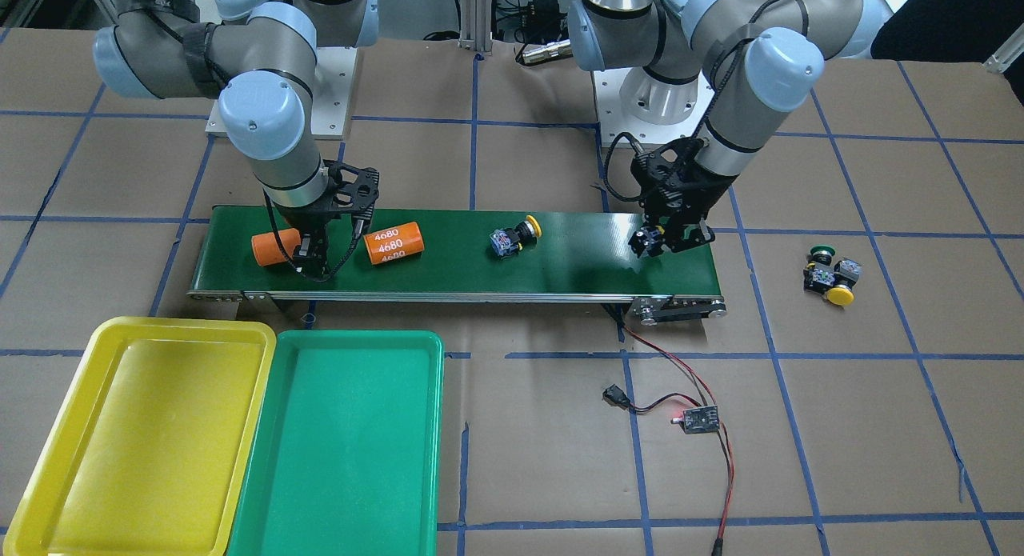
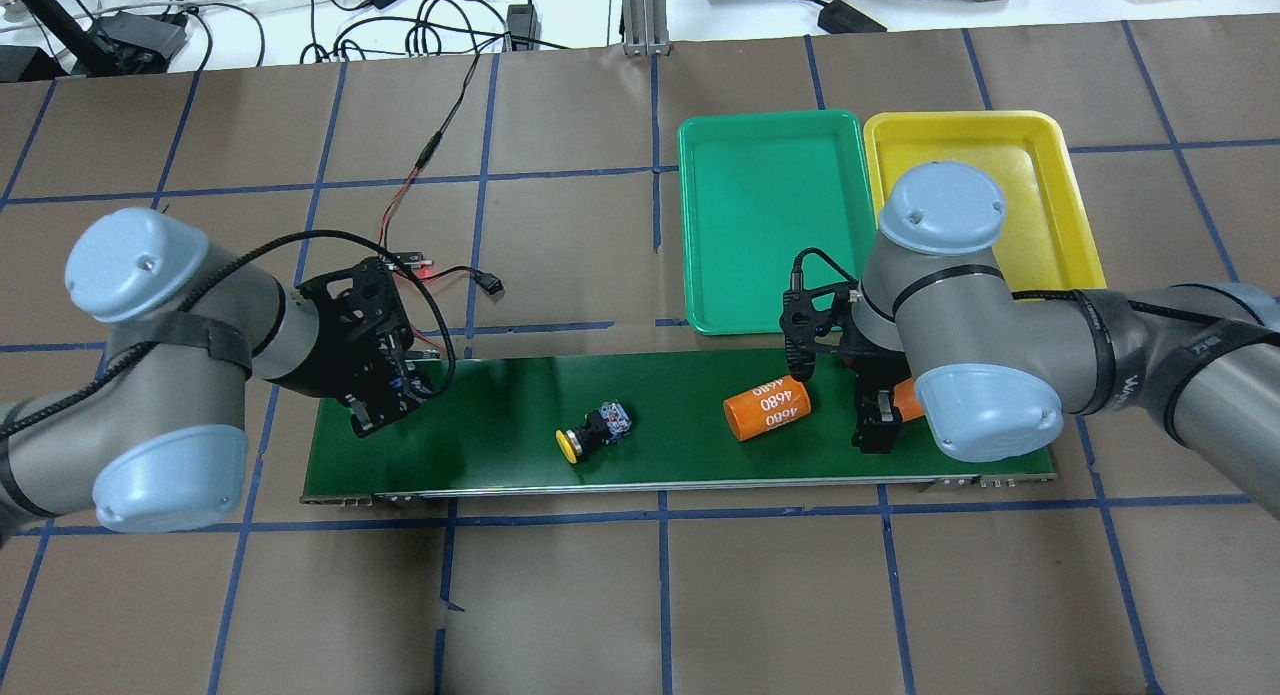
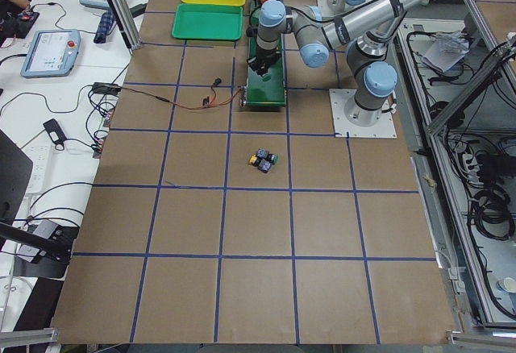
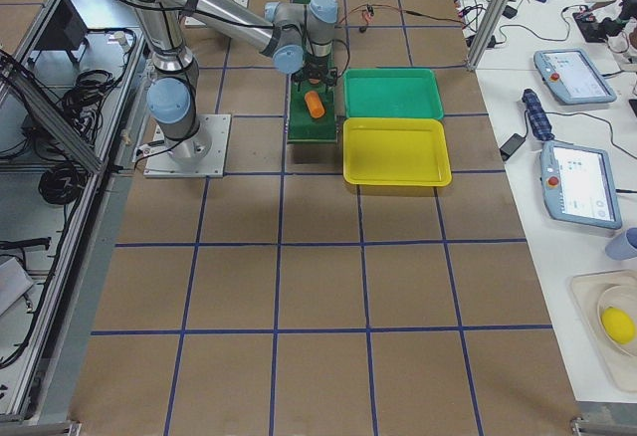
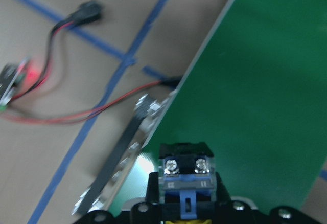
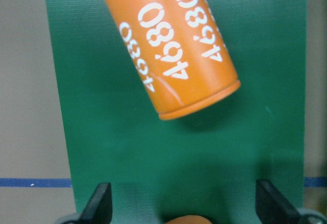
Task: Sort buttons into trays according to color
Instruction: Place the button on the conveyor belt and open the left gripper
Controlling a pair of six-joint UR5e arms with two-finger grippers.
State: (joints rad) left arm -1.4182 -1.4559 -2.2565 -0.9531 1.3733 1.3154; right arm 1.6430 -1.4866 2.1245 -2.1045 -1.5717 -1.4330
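Front-facing view: my left end effector hangs over the far end of the conveyor belt, clenched on a button, probably to lay it there. Its cap is yellow. A yellow button lies mid-belt, and two more buttons wait on the tabletop beyond that end.

Overhead view: the green tray and yellow tray sit just beside the belt's other end, in my right arm's reach.

Left wrist view: the blocky body sits squarely in my grip.

Right wrist view: my right end effector's fingers are spread, released, with an orange cylinder ahead on the belt.
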